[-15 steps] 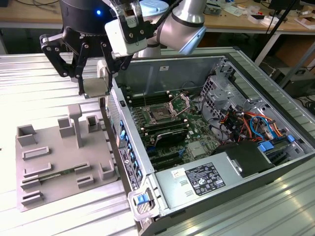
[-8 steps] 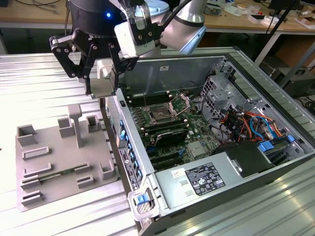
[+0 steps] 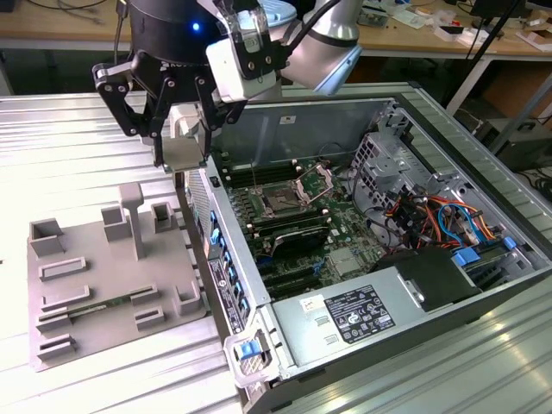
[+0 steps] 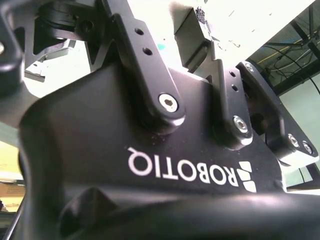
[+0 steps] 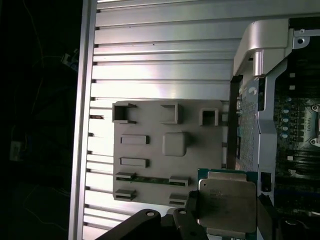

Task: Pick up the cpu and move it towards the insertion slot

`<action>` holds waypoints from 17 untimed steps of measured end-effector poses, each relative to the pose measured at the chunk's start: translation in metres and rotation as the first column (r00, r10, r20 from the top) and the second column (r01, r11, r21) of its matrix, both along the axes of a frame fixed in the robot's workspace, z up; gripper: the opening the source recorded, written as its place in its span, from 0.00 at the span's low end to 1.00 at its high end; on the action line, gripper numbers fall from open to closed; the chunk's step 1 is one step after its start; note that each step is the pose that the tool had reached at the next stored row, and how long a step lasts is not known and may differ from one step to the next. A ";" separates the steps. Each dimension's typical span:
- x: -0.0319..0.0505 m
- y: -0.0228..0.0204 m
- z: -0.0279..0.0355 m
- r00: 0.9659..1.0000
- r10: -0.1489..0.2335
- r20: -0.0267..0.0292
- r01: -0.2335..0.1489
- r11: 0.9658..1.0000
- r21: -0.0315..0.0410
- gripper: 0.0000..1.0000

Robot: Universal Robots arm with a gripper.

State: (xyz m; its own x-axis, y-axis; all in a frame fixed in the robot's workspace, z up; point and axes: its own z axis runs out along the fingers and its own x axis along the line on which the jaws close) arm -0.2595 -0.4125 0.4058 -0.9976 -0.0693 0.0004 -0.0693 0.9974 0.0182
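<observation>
Silvery-white metal caps the small flat square cpu (image 5: 227, 202), and a thin green board edge peeks out around the lid in the first wrist view. It hangs in the black two-fingered gripper (image 3: 183, 148), whose jaws are closed in on two opposite edges of the plate. They hold it flat and raised over the near edge of the grey moulded plastic fixture (image 3: 103, 285), just beside the side wall of the open grey metal computer case (image 3: 285, 129).

I judge it light and quite stiff, with a smooth, slippery lid, so the edge grip looks the right hold (the underside contacts, hidden here, are likely the fragile part).

The insertion slot (image 3: 281, 203) is a square dark socket with its shiny hinged metal frame lifted open. It sits on the green circuit board (image 3: 341, 211) inside the case, well apart from the cpu.

The fixture is matt and blocky, with raised open-topped pockets and one upright post. It rests on a ribbed, bright aluminium table (image 3: 69, 147).
</observation>
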 end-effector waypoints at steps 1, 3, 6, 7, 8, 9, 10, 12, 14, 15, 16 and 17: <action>0.0004 0.0000 0.0000 1.000 0.000 0.000 0.000 1.000 0.000 0.53; 0.0013 0.0000 -0.0001 1.000 0.000 0.000 0.000 1.000 0.000 0.53; 0.0024 0.0000 -0.0002 1.000 0.000 0.000 0.000 1.000 0.000 0.53; 0.0028 0.0000 -0.0003 1.000 0.000 0.000 0.000 1.000 0.000 0.53; 0.0031 0.0000 -0.0002 1.000 0.000 0.000 0.000 1.000 0.000 0.53; 0.0035 0.0000 -0.0003 1.000 0.000 0.000 0.000 1.000 0.000 0.53; 0.0041 0.0000 -0.0004 1.000 0.000 0.000 0.000 1.000 0.000 0.53; 0.0057 0.0000 -0.0005 1.000 0.000 0.000 0.000 1.000 0.000 0.53; 0.0063 0.0000 -0.0006 1.000 0.000 0.000 0.000 1.000 0.000 0.53; 0.0069 0.0000 -0.0007 1.000 0.000 0.000 0.000 1.000 0.000 0.53; 0.0072 0.0000 -0.0008 1.000 0.000 0.000 0.000 1.000 0.000 0.53; 0.0075 0.0000 -0.0008 1.000 0.000 0.000 0.000 1.000 0.000 0.53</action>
